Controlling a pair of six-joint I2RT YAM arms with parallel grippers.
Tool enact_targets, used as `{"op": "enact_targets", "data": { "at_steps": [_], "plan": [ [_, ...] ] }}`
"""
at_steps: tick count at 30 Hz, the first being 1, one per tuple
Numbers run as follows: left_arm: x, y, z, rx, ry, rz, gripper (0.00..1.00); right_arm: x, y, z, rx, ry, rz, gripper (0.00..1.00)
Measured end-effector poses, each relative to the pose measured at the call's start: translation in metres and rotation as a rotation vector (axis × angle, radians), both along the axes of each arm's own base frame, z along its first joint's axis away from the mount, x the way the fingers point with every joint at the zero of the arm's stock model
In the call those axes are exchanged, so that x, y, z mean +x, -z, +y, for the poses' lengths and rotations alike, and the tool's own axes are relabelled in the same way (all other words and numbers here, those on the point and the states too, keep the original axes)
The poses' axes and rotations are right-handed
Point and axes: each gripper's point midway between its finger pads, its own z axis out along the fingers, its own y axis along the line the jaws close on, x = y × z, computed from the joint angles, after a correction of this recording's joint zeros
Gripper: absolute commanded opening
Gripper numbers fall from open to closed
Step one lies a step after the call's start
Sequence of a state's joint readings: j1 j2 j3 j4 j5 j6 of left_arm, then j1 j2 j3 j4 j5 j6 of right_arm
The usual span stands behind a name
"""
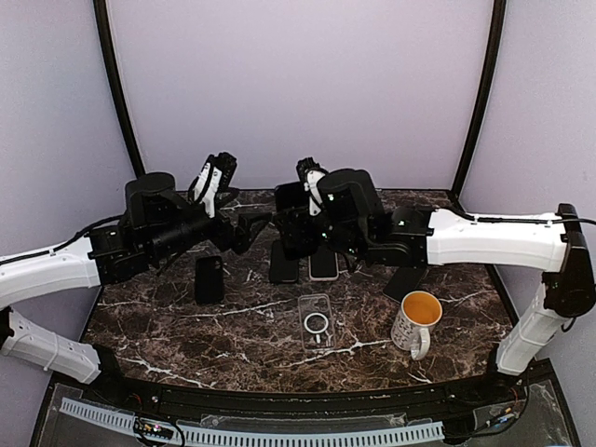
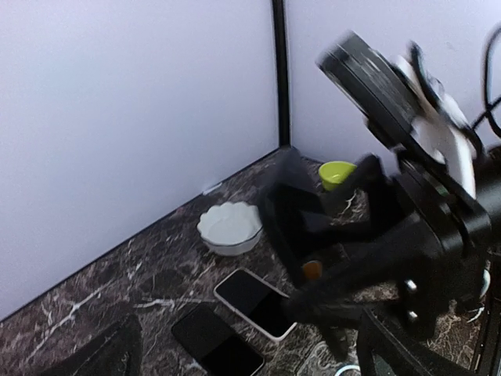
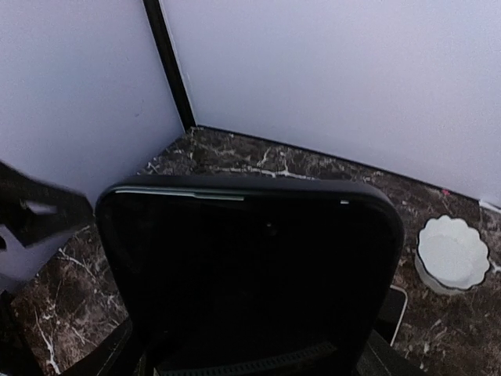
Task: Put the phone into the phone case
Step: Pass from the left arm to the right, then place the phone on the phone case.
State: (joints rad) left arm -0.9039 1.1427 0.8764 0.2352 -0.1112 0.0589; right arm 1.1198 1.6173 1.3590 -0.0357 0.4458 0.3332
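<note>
My right gripper [image 1: 311, 182] is raised above the back of the table, shut on a black phone. In the right wrist view the phone [image 3: 250, 266] fills the frame between the fingers [image 3: 117, 354]. A dark phone face lies inside its rim, and a thin pale strip shows along the top left edge. My left gripper [image 1: 217, 177] hangs just left of it, open and holding nothing. Its fingers [image 2: 113, 352] stand wide apart at the bottom corners of the left wrist view, where the held phone [image 2: 291, 219] shows edge-on.
On the marble table [image 1: 168, 326] lie a black phone [image 1: 284, 264], a white-edged phone [image 1: 323, 264], a black flat case [image 1: 209, 278] and a clear case [image 1: 316, 319]. A mug [image 1: 416, 321] stands front right. A white bowl [image 2: 229, 227] and a green cup [image 2: 337, 173] sit near the back wall.
</note>
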Motion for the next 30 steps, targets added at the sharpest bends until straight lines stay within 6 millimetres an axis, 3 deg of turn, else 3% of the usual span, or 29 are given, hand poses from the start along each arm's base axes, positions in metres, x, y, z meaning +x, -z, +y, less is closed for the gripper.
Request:
{"op": "enact_targets", "data": {
  "at_steps": [4, 7, 10, 13, 21, 30],
  "plan": [
    [0.038, 0.017, 0.026, 0.034, -0.126, 0.12, 0.99, -0.009, 0.084, -0.006, -0.111, 0.031, 0.219, 0.0],
    [0.057, 0.049, 0.041, 0.091, -0.201, 0.224, 0.99, -0.018, 0.143, -0.012, -0.218, 0.073, 0.35, 0.0],
    [0.061, 0.082, 0.043, 0.157, -0.217, 0.307, 0.94, -0.028, 0.188, -0.026, -0.322, 0.132, 0.454, 0.0],
    [0.059, 0.101, 0.04, 0.19, -0.2, 0.358, 0.91, -0.034, 0.201, -0.036, -0.341, 0.174, 0.506, 0.0],
    [0.049, 0.136, 0.029, 0.245, -0.13, 0.466, 0.94, -0.035, 0.203, -0.042, -0.303, 0.242, 0.55, 0.0],
    [0.047, 0.13, 0.032, 0.247, -0.129, 0.453, 0.97, -0.037, 0.208, -0.046, -0.3, 0.257, 0.564, 0.0]
  ]
}}
